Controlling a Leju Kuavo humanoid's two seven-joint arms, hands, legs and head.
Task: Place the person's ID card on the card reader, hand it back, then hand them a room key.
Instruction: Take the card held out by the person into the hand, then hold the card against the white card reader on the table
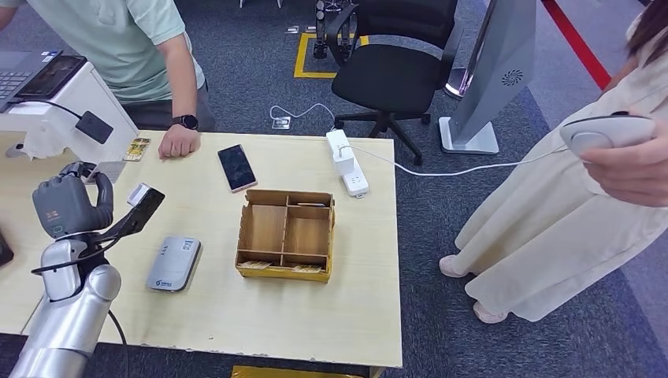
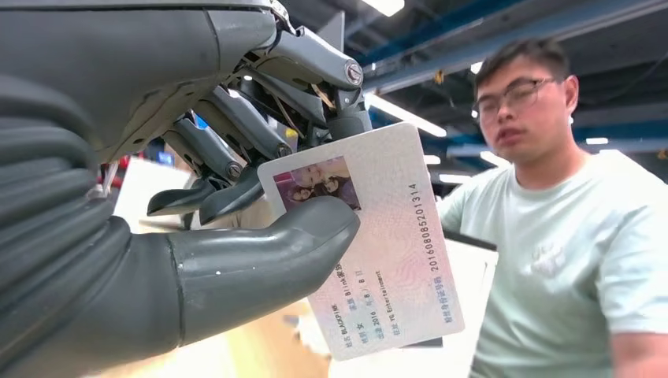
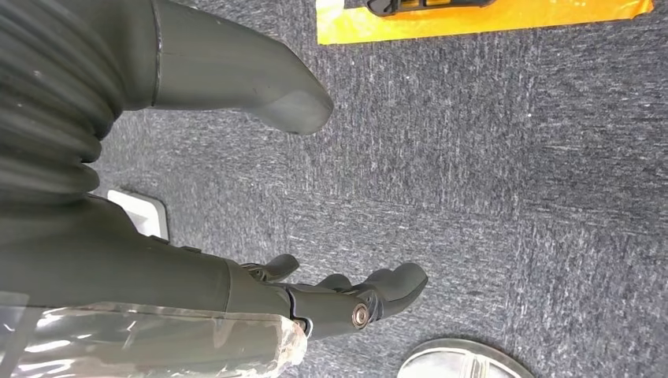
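White ID card (image 2: 370, 236) pinched between thumb and fingers of my left hand (image 1: 71, 206), raised above table (image 1: 236, 307), toward person (image 2: 551, 236). My right hand (image 3: 236, 197) hangs over carpet, fingers apart, empty.

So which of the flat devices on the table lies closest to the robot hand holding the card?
The grey card reader, just right of the left robot hand that pinches the ID card. The dark phone lies farther off, near the person's hand.
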